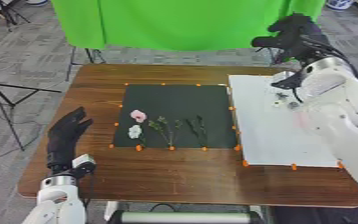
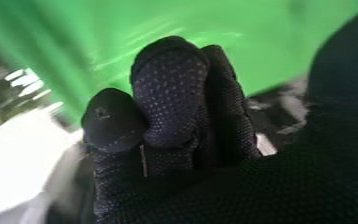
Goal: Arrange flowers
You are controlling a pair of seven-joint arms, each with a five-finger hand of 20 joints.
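Along the near side is a brown wooden table (image 1: 171, 175), with the left hand (image 1: 66, 134) at its left side, fingers relaxed and nearly straight, holding nothing. Just to the right of that hand, on a dark mat (image 1: 171, 95), lie a white flower (image 1: 135, 131) and, a little farther off, a pink flower (image 1: 138, 116). Green sprigs (image 1: 164, 131) and dark stems (image 1: 195, 130) lie farther to the hand's right. Beyond them is a white sheet (image 1: 264, 140), nearer the robot than the right hand (image 1: 291, 37), with a small flower cluster (image 1: 278, 103) on it, close beside the right arm (image 1: 331, 82). The right hand is past the table's far edge, before a green cloth (image 1: 184, 25); its fingers are bent and closed, with a small flower pinched in them.

The step seems to be adding another piece to the sheet. The right hand would do well to come back high over the cluster, lower beside it, lay the flower down lightly, let go and lift straight up. Neighbouring stems could snag, and orange markers (image 1: 245, 163) edge both surfaces. A low forearm might brush the cluster.
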